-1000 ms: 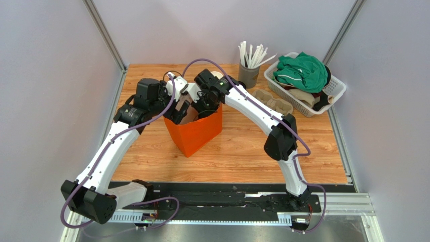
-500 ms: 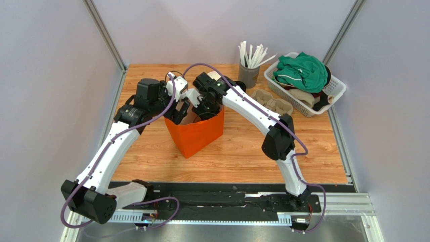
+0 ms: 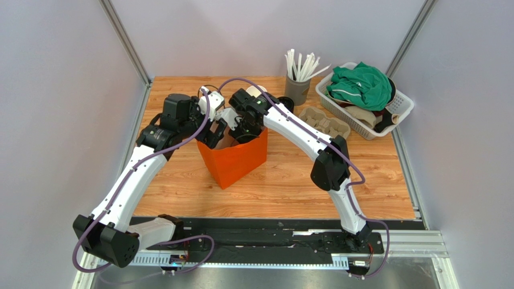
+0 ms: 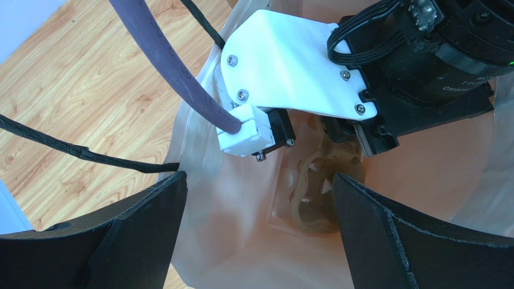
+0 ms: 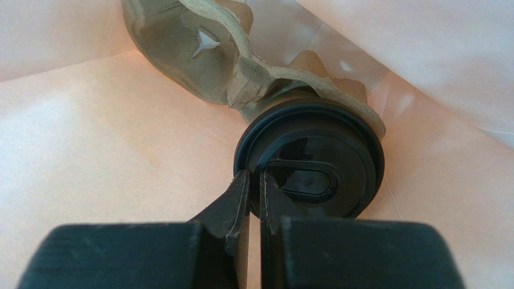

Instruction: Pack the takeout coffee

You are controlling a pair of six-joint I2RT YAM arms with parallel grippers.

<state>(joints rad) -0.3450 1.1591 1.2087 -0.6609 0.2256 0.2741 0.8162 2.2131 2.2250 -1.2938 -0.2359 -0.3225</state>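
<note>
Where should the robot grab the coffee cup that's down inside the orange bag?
By the rim of its black lid, coming from above through the bag's open top. It sits in a cardboard carrier deep in the orange bag, so its sides are hidden and only the lid faces up. The right gripper pinches that rim this way.

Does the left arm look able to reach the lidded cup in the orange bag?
Unlikely: the right tool grips the lidded cup, and that arm's wrist fills the mouth of the orange bag below the open left tool.
</note>
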